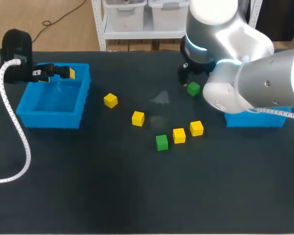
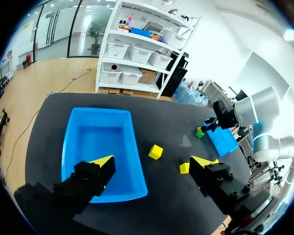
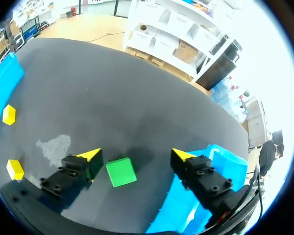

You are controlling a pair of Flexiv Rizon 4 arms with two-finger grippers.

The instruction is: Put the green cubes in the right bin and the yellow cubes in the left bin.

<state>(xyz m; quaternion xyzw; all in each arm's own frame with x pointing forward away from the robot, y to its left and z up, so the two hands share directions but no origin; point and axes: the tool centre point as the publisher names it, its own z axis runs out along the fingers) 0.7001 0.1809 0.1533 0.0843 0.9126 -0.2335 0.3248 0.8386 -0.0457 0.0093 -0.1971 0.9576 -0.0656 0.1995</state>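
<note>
So, barely started: six cubes loose on the counter (image 1: 137, 196), none visibly binned.
The left bin (image 1: 51, 117) looks empty in the left wrist view. The right bin (image 1: 255, 120) sits mostly behind my right arm (image 1: 255, 73) in the head view, and the right wrist view shows only part of it. Left claw (image 2: 153, 161) hangs open and empty over the left bin. Right claw (image 3: 135, 154) is open, straddling a green cube (image 3: 121, 172) beside the right bin, not gripping it. Left to do: four yellow cubes (image 1: 137, 118), two green. The second green cube (image 1: 161, 142) shows only in the head view.

Left bin (image 1: 51, 117) at left, right bin (image 1: 255, 120) at right, cubes (image 1: 179, 135) between them
</note>
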